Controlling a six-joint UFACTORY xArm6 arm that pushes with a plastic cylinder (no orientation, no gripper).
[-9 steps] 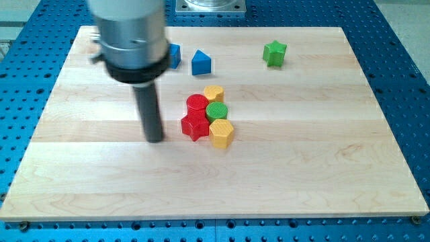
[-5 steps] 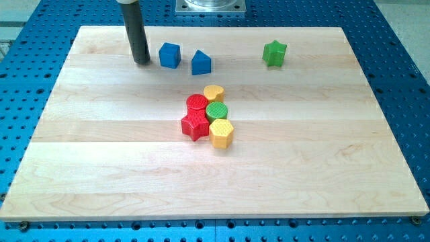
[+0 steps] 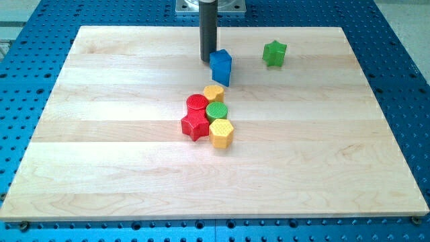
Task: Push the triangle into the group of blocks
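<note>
Blue triangle (image 3: 221, 66), upper centre, near the group's yellow block (image 3: 213, 93); tip (image 3: 207, 59) touching its upper-left.
Likely light, rigid, slides and pivots easily; push its far face squarely. No hand fitted; state cannot be told.

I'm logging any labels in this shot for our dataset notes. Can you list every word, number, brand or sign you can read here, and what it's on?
None: no readable text, number, brand or sign shows anywhere in this view.
The wooden board is bare wood grain.
The blue blocks, green star and the red, yellow and green group carry only moulded ridges, no letters.
My tip, just left of the blue blocks, is plain dark.
The blue perforated table shows only holes.
</note>
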